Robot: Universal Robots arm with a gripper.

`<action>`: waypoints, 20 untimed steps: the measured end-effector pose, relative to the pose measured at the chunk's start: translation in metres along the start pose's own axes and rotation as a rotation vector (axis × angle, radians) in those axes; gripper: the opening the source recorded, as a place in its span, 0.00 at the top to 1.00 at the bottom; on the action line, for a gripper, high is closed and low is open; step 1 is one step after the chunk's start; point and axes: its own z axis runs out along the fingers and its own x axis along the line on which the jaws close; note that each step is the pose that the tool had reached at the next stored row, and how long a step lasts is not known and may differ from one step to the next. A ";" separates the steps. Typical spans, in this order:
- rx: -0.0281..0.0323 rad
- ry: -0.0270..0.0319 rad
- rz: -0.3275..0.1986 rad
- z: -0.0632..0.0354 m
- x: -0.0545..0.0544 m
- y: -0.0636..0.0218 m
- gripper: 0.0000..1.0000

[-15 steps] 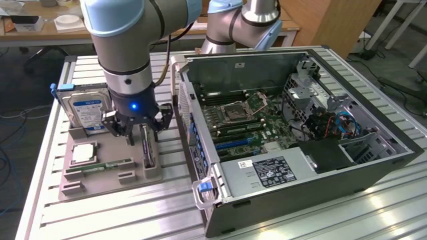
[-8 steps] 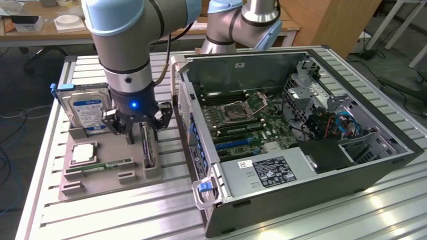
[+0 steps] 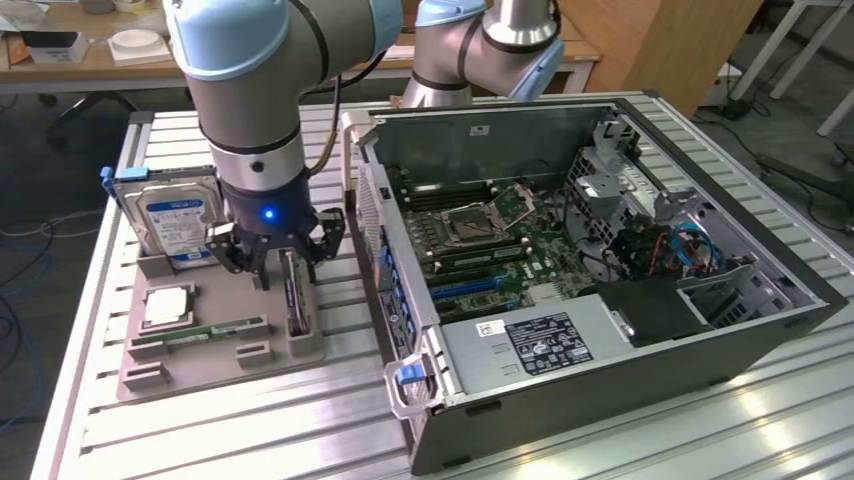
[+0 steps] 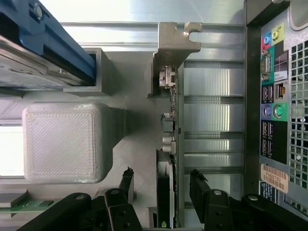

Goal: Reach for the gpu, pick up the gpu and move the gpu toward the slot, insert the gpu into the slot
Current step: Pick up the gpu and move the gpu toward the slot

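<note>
gpu, thin dark card on edge, pale metal bracket — fingers wide, astride

A robotics lab: a robot arm over a slatted metal worktop, an opened computer case, wooden desks behind.

High exterior view overlooks everything; wrist view looks closely down on the shared gpu.

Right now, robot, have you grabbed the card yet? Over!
Copy: gripper open, fingers astride the gpu, not gripping. It stands on edge in the grey holder. Nothing between fingers and card.
</note>
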 end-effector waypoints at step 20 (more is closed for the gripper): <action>0.0000 0.0000 0.000 0.0004 -0.002 0.0000 0.59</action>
